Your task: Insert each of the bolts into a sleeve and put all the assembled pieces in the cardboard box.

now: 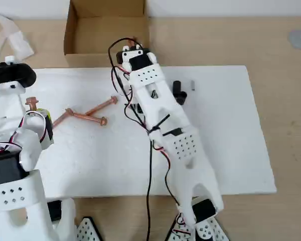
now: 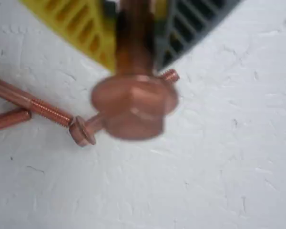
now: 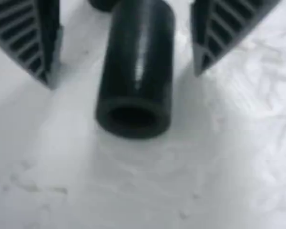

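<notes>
Two arms: side by side at the desk (image 1: 286, 100), both over a white foam sheet (image 1: 231, 150) that lies on it.
Left tool (image 2: 133, 28): closed on a copper bolt (image 2: 133, 102), with a yellow finger on one side of the shank and a dark finger on the other. The hexagonal head sticks out beyond the fingertips.
Held bolt, high view: near the sheet's left edge, above the foam (image 1: 31, 103).
Right tool (image 3: 126, 76): open, with one dark finger on each side of a black sleeve (image 3: 136, 71). A gap of white foam shows on both sides, so neither finger touches it.
Sleeve: lies on its side on the foam, its hollow end facing the wrist camera.
Loose bolts (image 1: 90, 114): three copper ones on the sheet between the two arms, in a loose cluster with their ends meeting.
Black pieces (image 1: 178, 93): on the foam just beside the right arm. Whether they include the straddled sleeve cannot be told.
Cardboard box (image 1: 68, 35): open-topped, on the desk at the sheet's far edge, well apart from the bolts.
</notes>
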Controlling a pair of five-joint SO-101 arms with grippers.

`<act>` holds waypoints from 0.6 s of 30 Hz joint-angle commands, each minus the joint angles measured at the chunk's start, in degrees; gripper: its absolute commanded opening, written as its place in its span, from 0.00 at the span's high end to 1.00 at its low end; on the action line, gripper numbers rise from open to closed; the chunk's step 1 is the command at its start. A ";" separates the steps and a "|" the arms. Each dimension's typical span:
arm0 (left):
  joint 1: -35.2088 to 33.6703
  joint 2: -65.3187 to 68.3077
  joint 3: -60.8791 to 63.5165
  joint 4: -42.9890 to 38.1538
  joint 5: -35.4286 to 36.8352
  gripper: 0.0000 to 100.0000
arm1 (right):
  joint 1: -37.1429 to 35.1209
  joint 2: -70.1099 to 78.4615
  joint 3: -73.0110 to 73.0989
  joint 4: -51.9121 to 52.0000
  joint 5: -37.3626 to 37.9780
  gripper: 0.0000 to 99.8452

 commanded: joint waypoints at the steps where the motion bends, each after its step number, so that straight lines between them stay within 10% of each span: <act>1: 0.44 -1.10 -0.18 -0.88 -0.18 0.99 | -0.40 2.33 -0.84 -0.09 0.44 0.79; 7: 0.44 -1.10 -0.18 -0.88 -0.26 0.99 | -0.31 2.95 -0.92 -0.18 0.53 0.98; 18: 0.53 -1.27 -1.23 -0.70 0.00 0.99 | -0.22 1.98 -7.78 3.96 0.35 0.99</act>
